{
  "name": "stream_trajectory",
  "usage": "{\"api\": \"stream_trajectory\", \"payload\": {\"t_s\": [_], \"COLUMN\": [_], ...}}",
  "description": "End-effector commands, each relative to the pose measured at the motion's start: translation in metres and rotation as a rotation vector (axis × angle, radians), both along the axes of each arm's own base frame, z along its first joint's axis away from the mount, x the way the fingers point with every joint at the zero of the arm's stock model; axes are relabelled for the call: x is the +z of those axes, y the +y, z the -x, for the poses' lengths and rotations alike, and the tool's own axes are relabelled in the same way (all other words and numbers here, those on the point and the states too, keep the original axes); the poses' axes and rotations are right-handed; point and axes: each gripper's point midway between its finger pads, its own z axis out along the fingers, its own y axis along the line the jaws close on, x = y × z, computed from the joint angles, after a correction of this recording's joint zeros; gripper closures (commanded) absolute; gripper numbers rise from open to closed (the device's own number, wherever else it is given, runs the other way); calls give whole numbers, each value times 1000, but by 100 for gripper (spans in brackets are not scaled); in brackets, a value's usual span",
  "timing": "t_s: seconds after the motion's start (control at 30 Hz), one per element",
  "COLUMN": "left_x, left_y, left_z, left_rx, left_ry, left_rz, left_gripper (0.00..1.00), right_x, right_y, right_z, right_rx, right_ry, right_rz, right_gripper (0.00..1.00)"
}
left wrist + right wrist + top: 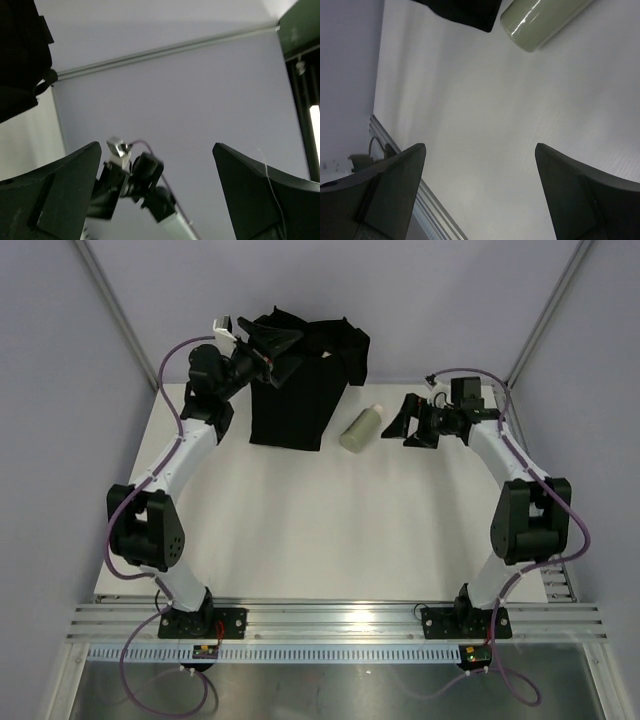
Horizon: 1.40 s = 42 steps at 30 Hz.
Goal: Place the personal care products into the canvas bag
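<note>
Glossy sage-green cylindrical bottle (361, 428) beside soft black fabric bag (295, 400); left tool (156, 146), right tool (480, 145) both apart.

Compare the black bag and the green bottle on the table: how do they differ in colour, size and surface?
Colour: the canvas bag is black, and the bottle is pale sage green.
Size: the canvas bag is much larger than the bottle.
Surface: the canvas bag is soft, creased fabric, and the bottle is smooth and glossy.
Both rest on the white table, side by side but not touching.
</note>
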Motion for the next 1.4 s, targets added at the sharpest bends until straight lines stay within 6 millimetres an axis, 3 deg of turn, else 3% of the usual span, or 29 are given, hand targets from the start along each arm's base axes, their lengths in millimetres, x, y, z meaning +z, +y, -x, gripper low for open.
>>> {"api": "stream_trajectory", "payload": {"t_s": [0.0,0.03,0.07,0.1,0.13,0.17,0.2,0.23,0.27,0.37,0.4,0.43,0.5,0.53,0.7,0.83,0.9,0.93,0.97,1.0,1.03,1.07,1.1,1.13,1.2,1.23,1.27,1.33,1.37], "left_x": [11,-1,3,-30,-44,-38,-68,-79,-80,-110,-103,-123,-122,-142,-168,-186,-189,-190,-188,-191,-191,-191,-194,-195,-193,-195,-196,-198,-198], "left_y": [0,2,7,11,18,31,40,53,64,86,92,98,104,108,116,121,121,121,121,121,122,122,122,123,123,122,122,120,119], "left_z": [70,76,93,97,101,110,118,119,136,156,169,176,191,195,210,212,212,212,212,212,212,212,213,213,213,212,211,210,209], "left_rx": [-133,-130,-122,-125,-98,-30,-27,32,55,100,132,139,179,186,229,242,248,251,255,255,260,265,264,269,279,282,284,284,281], "left_ry": [-286,-322,-355,-262,-297,-312,-231,-236,-223,-181,-209,-176,-197,-151,-71,1,9,10,2,6,2,-1,2,6,-6,-11,-13,-16,-18], "left_rz": [-187,-265,-309,-385,-499,-558,-635,-726,-767,-885,-889,-908,-897,-896,-852,-851,-841,-839,-834,-831,-830,-828,-828,-827,-813,-806,-800,-783,-778], "left_gripper": [1,1,1,1,1,1,1,1,1,1,1,1,1,1,1,1,1,1,1,1,1,1,1,1,1,1,1,1,1], "right_x": [-8,-11,-16,-24,-35,-42,-52,-64,-73,-99,-98,-112,-115,-126,-165,-165,-172,-162,-158,-169,-157,-145,-150,-129,-92,-80,-53,-36,-13], "right_y": [26,35,41,48,53,53,48,52,48,43,45,47,56,59,67,66,69,63,68,65,56,65,65,55,64,62,58,51,47], "right_z": [-48,-64,-71,-73,-88,-96,-104,-116,-122,-138,-142,-144,-150,-151,-140,-130,-118,-119,-118,-105,-108,-107,-93,-96,-79,-76,-75,-63,-62], "right_rx": [-303,-322,-339,-394,-419,-457,-524,-545,-580,-643,-647,-644,-638,-630,-607,-583,-543,-546,-516,-492,-487,-398,-339,-308,-100,-59,21,63,107], "right_ry": [86,94,116,170,192,203,214,220,230,251,247,264,247,259,342,363,400,392,399,439,427,398,418,376,287,262,187,152,91], "right_rz": [151,177,193,212,228,250,286,308,333,432,429,438,430,433,436,416,376,347,291,274,224,134,90,19,-162,-217,-324,-413,-482], "right_gripper": [0,1,0,0,1,1,0,1,0,1,0,1,0,1,1,12,29,37,54,63,72,81,84,89,100,100,100,100,100]}}
